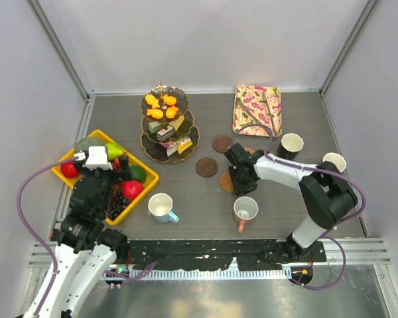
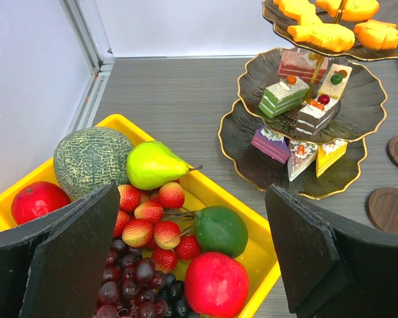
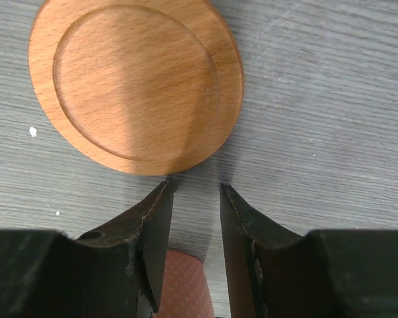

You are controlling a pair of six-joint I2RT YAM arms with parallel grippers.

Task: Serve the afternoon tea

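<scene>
The dark three-tier scalloped stand with gold handle (image 1: 169,129) stands upright at upper centre of the top view, its long axis vertical and its handle pointing up. Its top tier holds at least four small orange pastries (image 2: 322,33). The middle tier holds four cake slices (image 2: 283,97), and the bottom tier shows three more.

Four mugs stand mouth-up on the grey desk (image 1: 205,116). A black mug (image 1: 290,144) and a cream mug (image 1: 333,162) are at right. A white mug with blue handle (image 1: 161,207) and a pinkish mug (image 1: 245,210) are in the lower middle, the pinkish one with its handle toward the bottom edge.

The right end effector (image 3: 194,189) is released, its fingers narrowly apart and gripping nothing, with the tips just beside a round light wooden coaster (image 3: 136,83). The left end effector (image 2: 192,199) gapes wide above a yellow crate (image 2: 260,248) holding a netted melon (image 2: 89,159), a pear (image 2: 152,165), two red fruits (image 2: 215,285), a green fruit (image 2: 219,230), strawberries (image 2: 152,222) and grapes (image 2: 136,281).
</scene>
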